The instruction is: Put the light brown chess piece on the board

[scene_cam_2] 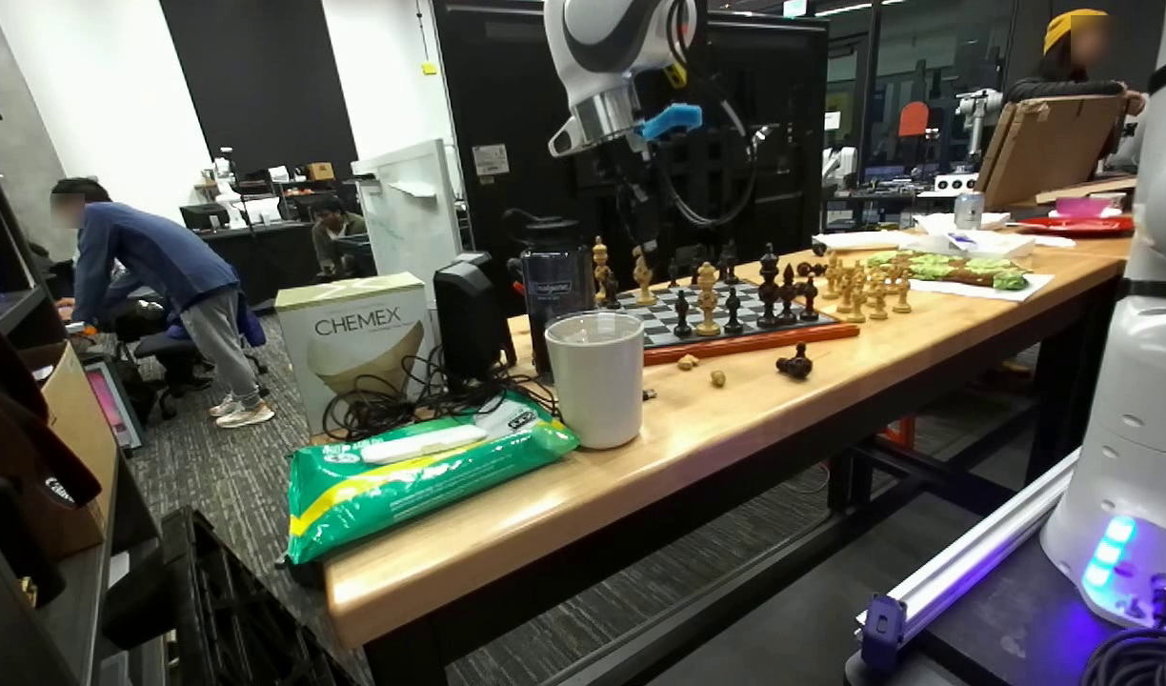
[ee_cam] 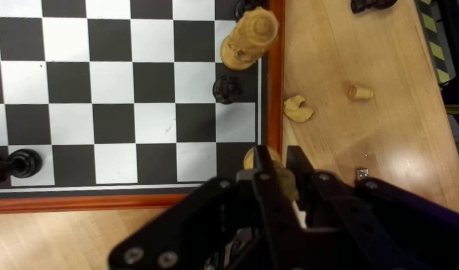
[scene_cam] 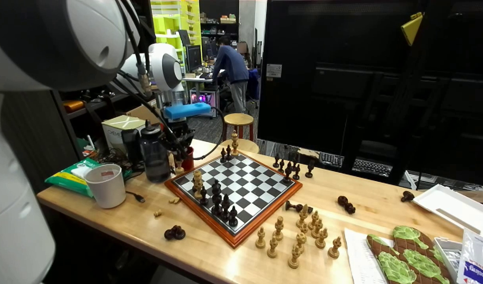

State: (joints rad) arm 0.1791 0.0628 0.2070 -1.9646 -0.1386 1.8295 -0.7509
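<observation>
Bottle (scene_cam: pixel 154 157) and white cup (scene_cam: pixel 105 188) are standing on the counter (scene_cam: pixel 141 221) off the chessboard (scene_cam: pixel 247 185); a dark piece (ee_cam: pixel 227 89) and a tall tan piece (ee_cam: pixel 250 37) are standing along its edge, loose bits (ee_cam: pixel 299 111) are lying just outside it. Gripper (ee_cam: pixel 278 153) is clenching the light brown chess piece (scene_cam_2: pixel 644 278), jaws narrowed onto it, over the chessboard's corner; its base isn't touching.

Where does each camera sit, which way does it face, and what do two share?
In an exterior view: beside the arm, facing down across the board; arm at left.
In an exterior view: near the cup, facing along the table; base at right, arm at top.
Wrist view: above a board corner, facing down; hand at bottom.
Both exterior views share board, arm, cup.
</observation>
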